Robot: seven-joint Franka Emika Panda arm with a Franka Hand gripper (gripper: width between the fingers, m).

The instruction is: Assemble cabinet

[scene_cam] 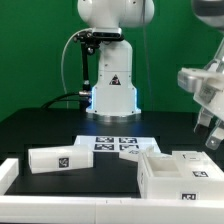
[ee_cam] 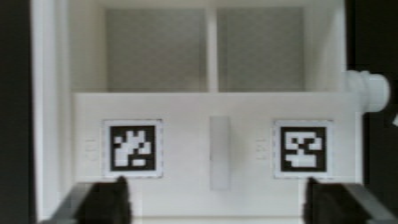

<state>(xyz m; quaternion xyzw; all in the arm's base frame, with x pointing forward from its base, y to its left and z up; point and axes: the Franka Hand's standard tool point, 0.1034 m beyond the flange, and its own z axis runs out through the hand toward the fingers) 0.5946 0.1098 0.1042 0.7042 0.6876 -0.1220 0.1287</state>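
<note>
The cabinet is a white boxy body with black-and-white tags, standing at the exterior view's lower right. My gripper hangs just above its right end. In the wrist view the cabinet fills the picture. It shows two open compartments, a flat panel with two tags and a small white knob on one side. My gripper is open. Its dark fingers stand wide apart over the white panel, with nothing clamped between them.
A separate white tagged part lies at the exterior view's left. The marker board lies flat between it and the cabinet. The robot's base stands behind. A white rail borders the black table at the left front.
</note>
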